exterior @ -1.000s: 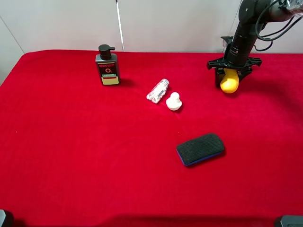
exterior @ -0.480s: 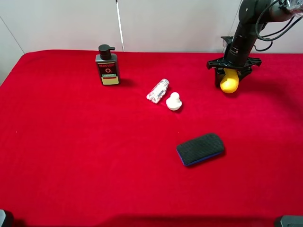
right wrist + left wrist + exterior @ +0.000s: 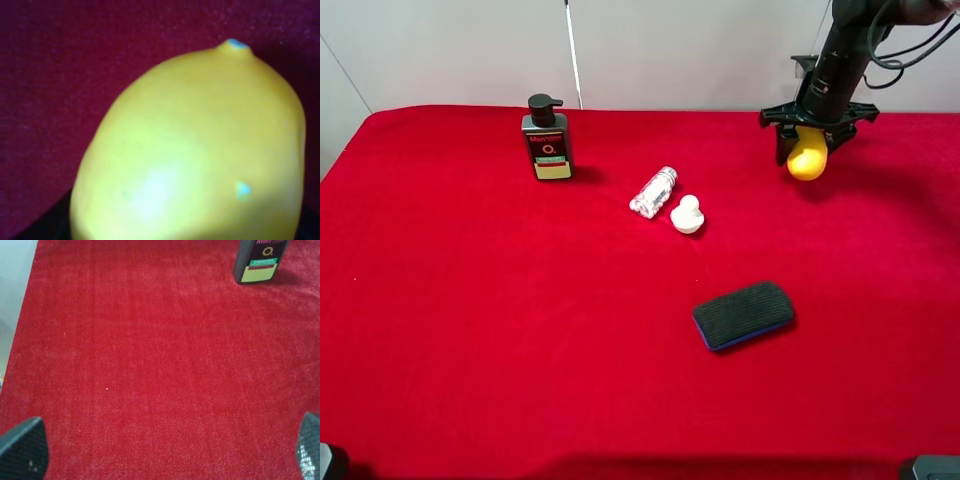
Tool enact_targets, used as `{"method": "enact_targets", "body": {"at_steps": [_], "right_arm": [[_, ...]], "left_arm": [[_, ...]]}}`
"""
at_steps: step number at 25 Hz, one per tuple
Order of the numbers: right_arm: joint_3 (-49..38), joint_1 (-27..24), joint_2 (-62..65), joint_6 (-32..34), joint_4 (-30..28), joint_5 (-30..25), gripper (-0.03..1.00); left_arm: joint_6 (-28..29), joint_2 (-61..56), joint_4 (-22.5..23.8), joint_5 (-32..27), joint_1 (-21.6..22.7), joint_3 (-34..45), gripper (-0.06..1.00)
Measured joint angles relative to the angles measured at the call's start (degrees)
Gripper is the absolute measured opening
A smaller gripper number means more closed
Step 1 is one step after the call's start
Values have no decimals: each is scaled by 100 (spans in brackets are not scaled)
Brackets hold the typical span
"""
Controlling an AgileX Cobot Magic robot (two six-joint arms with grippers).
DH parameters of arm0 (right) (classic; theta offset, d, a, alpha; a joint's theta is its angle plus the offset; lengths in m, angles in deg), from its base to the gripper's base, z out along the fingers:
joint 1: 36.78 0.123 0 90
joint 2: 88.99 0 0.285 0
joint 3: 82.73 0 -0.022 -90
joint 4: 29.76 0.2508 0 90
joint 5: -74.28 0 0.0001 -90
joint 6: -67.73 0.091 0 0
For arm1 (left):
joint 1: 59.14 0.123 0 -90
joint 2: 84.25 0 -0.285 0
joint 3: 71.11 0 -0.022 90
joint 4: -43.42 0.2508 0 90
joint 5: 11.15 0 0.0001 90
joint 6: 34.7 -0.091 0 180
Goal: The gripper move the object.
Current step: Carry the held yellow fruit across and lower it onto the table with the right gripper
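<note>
Overhead, right claw point(image 3: 808, 152) grips object point(image 3: 807, 163) — wrist view alone shows nub.

Your right arm point(image 3: 842, 50), thick dark grey column, black cables point(image 3: 918, 62) looped loosely alongside, your right tool point(image 3: 808, 140), black, claw-like, several prongs spread from one hub, your left tool point(image 3: 165, 452), only two dark fingertips point(image 3: 22, 450) on view, fine mesh-textured faces

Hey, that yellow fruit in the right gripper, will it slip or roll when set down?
Likely slippery: the yellow fruit looks smooth and glossy, with a bright highlight. Its rounded oval shape means it may roll on the red cloth once released. It seems firm; no dents show.
</note>
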Motion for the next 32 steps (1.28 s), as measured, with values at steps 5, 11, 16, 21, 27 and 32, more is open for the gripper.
{"method": "enact_targets", "body": {"at_steps": [5, 11, 16, 21, 27, 32], "right_arm": [[273, 0, 10, 0, 0, -267, 45], [301, 0, 22, 0, 17, -543, 45], [301, 0, 118, 4, 231, -549, 45], [301, 168, 473, 4, 318, -556, 45], [301, 547, 897, 4, 338, -563, 45], [301, 906, 1216, 10, 338, -568, 45]], "left_arm": [[0, 0, 0, 0, 0, 0, 99], [0, 0, 0, 0, 0, 0, 99], [0, 0, 0, 0, 0, 0, 99], [0, 0, 0, 0, 0, 0, 99], [0, 0, 0, 0, 0, 0, 99], [0, 0, 0, 0, 0, 0, 99]]}}
